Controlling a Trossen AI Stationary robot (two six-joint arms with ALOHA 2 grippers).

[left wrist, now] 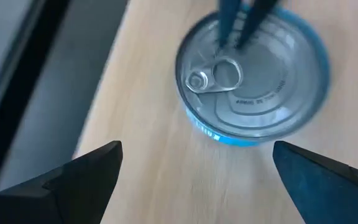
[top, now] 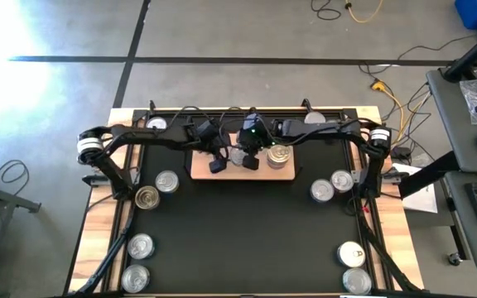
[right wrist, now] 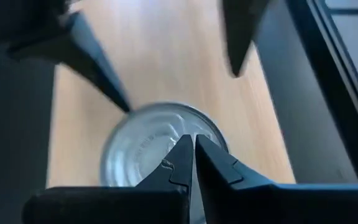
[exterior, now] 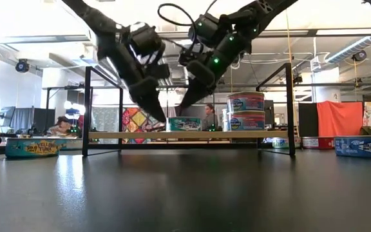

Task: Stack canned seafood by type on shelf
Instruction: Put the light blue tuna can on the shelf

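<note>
Silver-topped can [left wrist: 252, 82] lies between open left pincer [left wrist: 197, 177].

Shelf [top: 201, 172] at mat's [top: 238, 248] rear centre. On shelf: two-can stack [exterior: 246, 111] right, single can [exterior: 184, 124] left of it, under both grippers. On mat: five cans [top: 147, 197] left side, five cans [top: 322, 191] right side.

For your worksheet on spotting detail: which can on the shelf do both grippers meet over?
The single blue-sided can left of the two-can stack on the shelf. The shut right gripper touches its lid; the open left gripper straddles it.
</note>
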